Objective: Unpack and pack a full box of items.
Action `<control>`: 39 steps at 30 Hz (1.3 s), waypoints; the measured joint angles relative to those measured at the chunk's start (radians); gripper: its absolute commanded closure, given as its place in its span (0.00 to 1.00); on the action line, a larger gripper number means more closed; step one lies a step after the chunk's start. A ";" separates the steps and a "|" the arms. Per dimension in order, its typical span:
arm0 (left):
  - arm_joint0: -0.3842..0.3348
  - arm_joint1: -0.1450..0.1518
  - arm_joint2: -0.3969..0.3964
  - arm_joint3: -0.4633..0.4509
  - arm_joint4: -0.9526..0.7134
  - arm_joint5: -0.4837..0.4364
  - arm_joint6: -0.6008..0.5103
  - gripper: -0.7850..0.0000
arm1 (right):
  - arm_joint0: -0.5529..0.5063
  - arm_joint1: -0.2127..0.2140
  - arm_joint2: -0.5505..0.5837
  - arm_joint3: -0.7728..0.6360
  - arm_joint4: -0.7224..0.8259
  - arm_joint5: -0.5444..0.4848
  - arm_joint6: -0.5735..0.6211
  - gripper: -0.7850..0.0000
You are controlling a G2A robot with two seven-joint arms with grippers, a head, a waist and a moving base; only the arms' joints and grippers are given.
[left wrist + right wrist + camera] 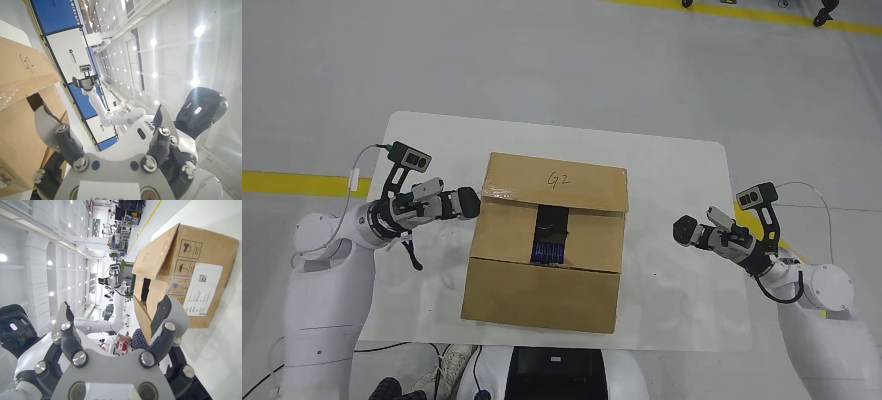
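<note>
1. The white surface (672,180) has rounded corners and stands on a pale grey floor (542,60). One yellow floor line (282,182) runs out at 9 o'clock from the surface, and another crosses the far floor at about 1 o'clock.
2. The cardboard box (542,240) sits in the middle of the surface. Its top flaps are folded in but not meeting.
3. A narrow gap (550,238) is left between the flaps. Something dark blue shows through it, too shadowed to name. The rest of the contents lie hidden under the flaps.
4. The far flap carries a handwritten mark. The box wall at 3 o'clock bears a white label (206,285) and printed handling symbols.
5. The left pincer (464,202) hangs at 9 o'clock of the box, just beside its side wall. Its fingers are spread wide and hold nothing. In the left wrist view one finger (43,121) lies close against the cardboard, and I cannot tell whether it touches.
6. The right pincer (685,230) is at 3 o'clock of the box, clearly apart from it. It too is spread wide with nothing between its fingers.
</note>
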 measured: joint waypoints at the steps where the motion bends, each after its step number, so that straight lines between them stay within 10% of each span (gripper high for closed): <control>1: 0.002 0.000 0.007 -0.002 -0.002 0.013 0.003 0.00 | 0.000 0.000 0.000 0.000 0.000 0.000 0.000 0.00; 21: 0.037 0.020 0.127 -0.089 0.096 0.093 -0.071 0.00 | 0.000 0.000 0.000 0.000 0.000 0.000 0.000 0.00; 39: -0.037 0.037 0.144 0.061 0.168 0.082 0.041 0.00 | 0.000 0.000 0.000 0.000 0.000 0.000 0.000 0.00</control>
